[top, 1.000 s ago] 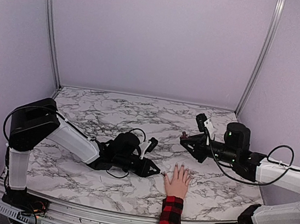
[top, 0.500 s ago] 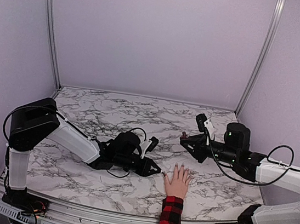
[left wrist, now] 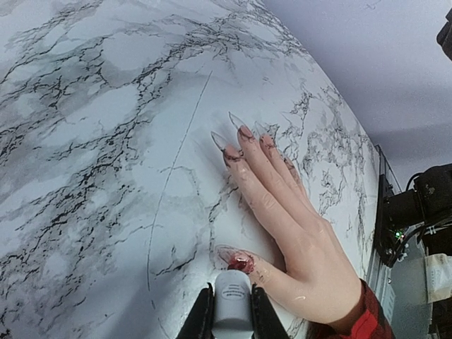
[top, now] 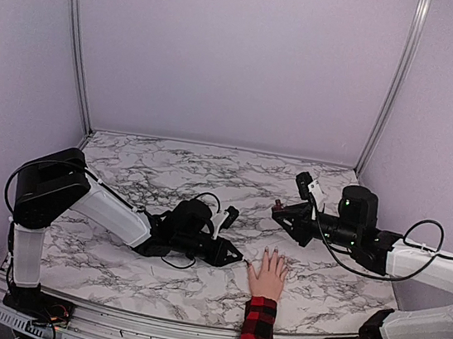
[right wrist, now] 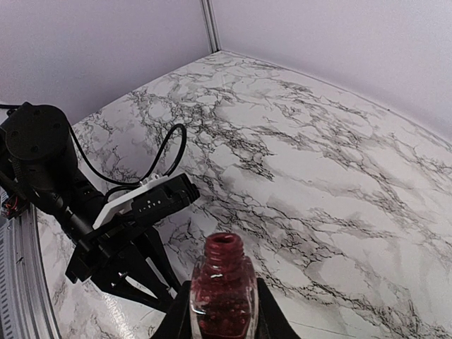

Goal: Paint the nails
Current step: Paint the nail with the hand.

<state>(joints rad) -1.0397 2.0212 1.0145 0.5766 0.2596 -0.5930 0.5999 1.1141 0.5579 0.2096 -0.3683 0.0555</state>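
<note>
The nails (left wrist: 242, 131) tipped a pale hand (top: 267, 273) lying flat on the marble worktop (top: 168, 170) by its near edge; the left jaws were clamped on a grey brush cap (left wrist: 232, 293) at the thumbnail; the right jaws, farther right, gripped an open red polish bottle (right wrist: 224, 282).

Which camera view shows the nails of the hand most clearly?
The left wrist view: the nails appear close, long and pointed, the thumbnail red. The top external view shows only tiny specks. The right wrist view misses them.
</note>
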